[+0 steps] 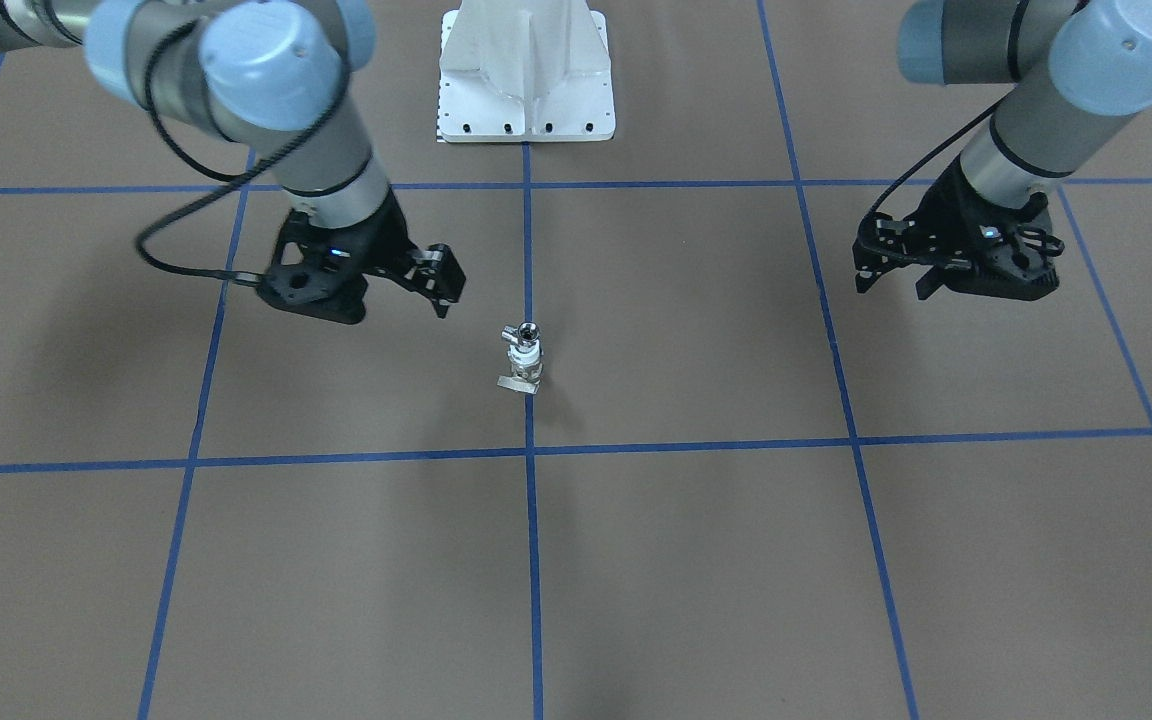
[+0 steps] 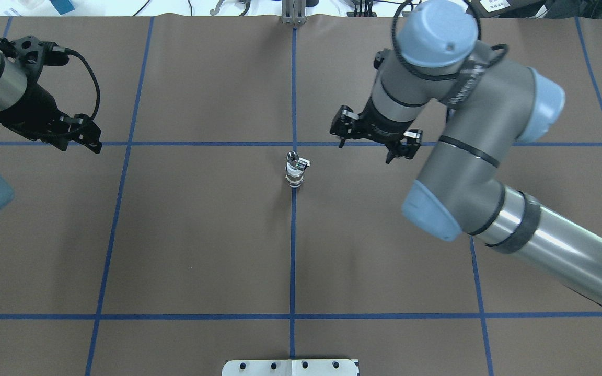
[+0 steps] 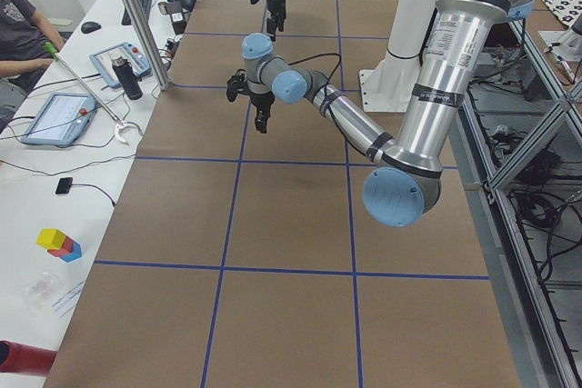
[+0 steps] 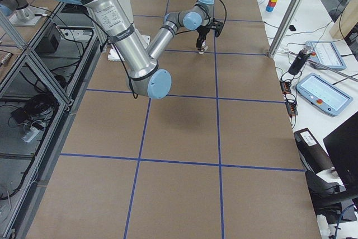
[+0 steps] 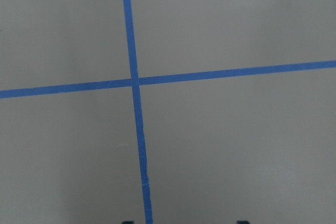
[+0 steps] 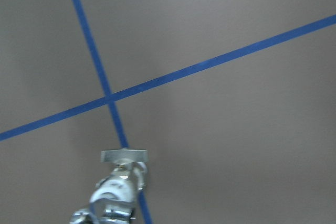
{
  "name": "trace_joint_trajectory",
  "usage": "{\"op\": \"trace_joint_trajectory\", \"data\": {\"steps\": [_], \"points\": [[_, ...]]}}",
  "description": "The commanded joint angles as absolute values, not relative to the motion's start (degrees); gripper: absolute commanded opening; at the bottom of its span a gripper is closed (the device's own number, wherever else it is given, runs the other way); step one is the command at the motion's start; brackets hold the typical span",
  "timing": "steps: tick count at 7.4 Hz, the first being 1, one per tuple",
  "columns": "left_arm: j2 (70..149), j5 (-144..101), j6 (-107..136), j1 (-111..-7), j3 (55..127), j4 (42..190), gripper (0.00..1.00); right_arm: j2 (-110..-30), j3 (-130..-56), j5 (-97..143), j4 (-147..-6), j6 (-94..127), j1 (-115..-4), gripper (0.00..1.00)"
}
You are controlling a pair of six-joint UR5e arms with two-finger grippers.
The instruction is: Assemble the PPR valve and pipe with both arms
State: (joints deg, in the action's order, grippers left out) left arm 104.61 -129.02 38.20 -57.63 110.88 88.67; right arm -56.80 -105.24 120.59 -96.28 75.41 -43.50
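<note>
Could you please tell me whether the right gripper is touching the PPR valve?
Apart. The overhead exterior view shows bare table between the right gripper and the upright PPR valve.

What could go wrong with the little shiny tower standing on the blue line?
1. The pipe sits on top of the PPR valve, and the two stand upright on a small base, so they look easy to tip. The open right tool hangs close beside them, and a careless move might knock them over.
2. The pictures are too small to tell whether the pipe is pushed fully in. If it is loose, it might fall off.
</note>
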Motion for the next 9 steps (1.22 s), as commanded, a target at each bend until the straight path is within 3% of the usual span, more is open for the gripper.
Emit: {"op": "trace_joint_trajectory", "data": {"steps": [1, 3, 4, 5, 6, 9], "points": [[98.56, -132.6, 25.2, -65.52, 111.01, 88.68, 0.72, -69.56, -112.05, 122.08, -96.15, 62.99, -49.98, 1.0], [91.18, -135.43, 7.4, -74.14, 110.13, 88.86, 0.74, -80.28, -113.29, 127.84, -96.15, 44.31, -59.97, 1.0], [90.79, -135.53, 0.68, -78.79, 106.65, 88.86, 0.87, -85.29, -113.2, 131.62, -96.15, 33.16, -66.99, 1.0], [90.88, -135.61, -6.26, -82.93, 101.65, 89.29, 0.89, -90.56, -112.59, 132.96, -96.24, 21.13, -73.41, 1.0], [91.49, -135.7, -11.72, -86.62, 97.6, 89.47, 0.99, -92.62, -110.41, 133.07, -96.76, 11.09, -78.7, 1.0], [92.54, -136.75, -7.95, -87.71, 97.56, 88.59, 0.99, -95.17, -105.99, 136.22, -96.33, 5.45, -81.12, 1.0]]}}
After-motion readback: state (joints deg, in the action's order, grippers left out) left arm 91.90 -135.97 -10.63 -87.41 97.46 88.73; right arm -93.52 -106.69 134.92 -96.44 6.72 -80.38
